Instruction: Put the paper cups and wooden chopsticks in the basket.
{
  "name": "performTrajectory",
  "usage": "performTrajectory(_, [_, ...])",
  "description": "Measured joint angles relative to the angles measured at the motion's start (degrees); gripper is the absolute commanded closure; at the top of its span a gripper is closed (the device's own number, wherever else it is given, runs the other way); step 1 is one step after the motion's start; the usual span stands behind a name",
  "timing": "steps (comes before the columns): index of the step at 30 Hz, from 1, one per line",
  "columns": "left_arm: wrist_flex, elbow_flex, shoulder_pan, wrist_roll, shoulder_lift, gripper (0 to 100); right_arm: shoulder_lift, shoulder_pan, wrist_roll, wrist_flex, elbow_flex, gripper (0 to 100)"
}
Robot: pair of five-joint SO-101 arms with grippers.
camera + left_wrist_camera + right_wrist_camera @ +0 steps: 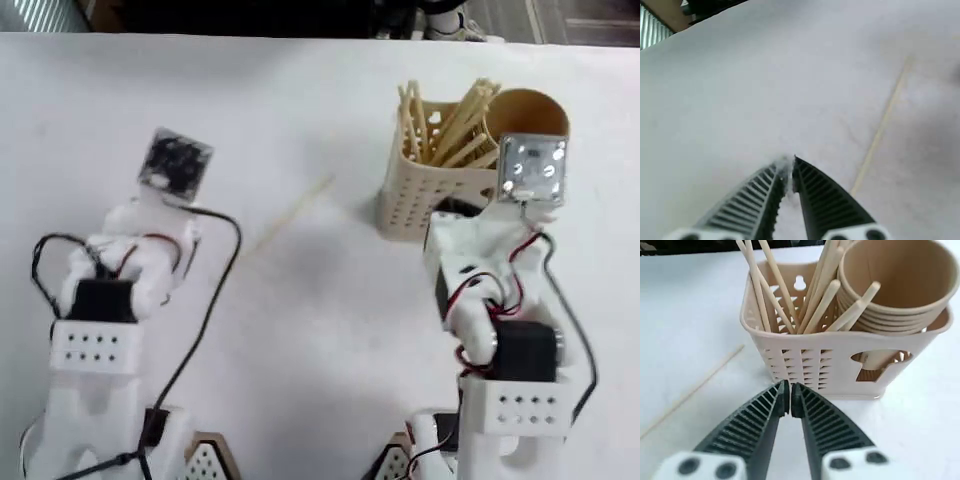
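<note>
A cream perforated plastic basket (410,205) stands on the white desk (300,100). It holds a nested stack of brown paper cups (530,110) and a bundle of pale wooden chopsticks (450,120) leaning upright. One thin wooden chopstick (290,215) lies flat on the desk (apart from the basket, between the two arms). The right arm's fingers (802,402) are pressed together on nothing, just before the basket's wall. The left arm's fingers (807,177) are likewise closed and empty, near the loose chopstick.
</note>
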Motion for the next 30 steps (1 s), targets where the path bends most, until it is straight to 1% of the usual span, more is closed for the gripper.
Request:
performTrajectory(2, [1.49, -3.78, 2.55, 0.00, 4.31, 96, -2.29, 0.18, -0.18, -4.57, 6.59, 98.1])
performTrajectory(5, [2.20, -8.97, 4.84, -0.53, 12.92, 96, -6.59, 2.81, -0.44, -11.60, 15.12, 98.1])
performTrajectory(8, [3.25, -13.89, 7.74, -6.68, 23.03, 95, -11.16, 5.54, -0.44, -16.09, 20.57, 98.1])
performTrajectory(10, [4.04, -17.49, 9.67, -10.02, 30.51, 90, -13.54, 5.45, -0.44, -17.14, 23.03, 98.1])
performTrajectory(14, [6.15, -26.90, 10.73, -9.93, 45.27, 79, -17.14, 5.27, -0.44, -17.67, 25.23, 98.1])
performTrajectory(22, [19.43, -53.71, 10.73, -8.53, 71.74, 80, -18.81, 4.40, -0.44, -17.67, 25.85, 98.1])
performTrajectory(30, [33.67, -82.73, 10.73, -8.44, 93.63, 80, -18.81, 4.40, -0.44, -17.67, 25.85, 98.1])
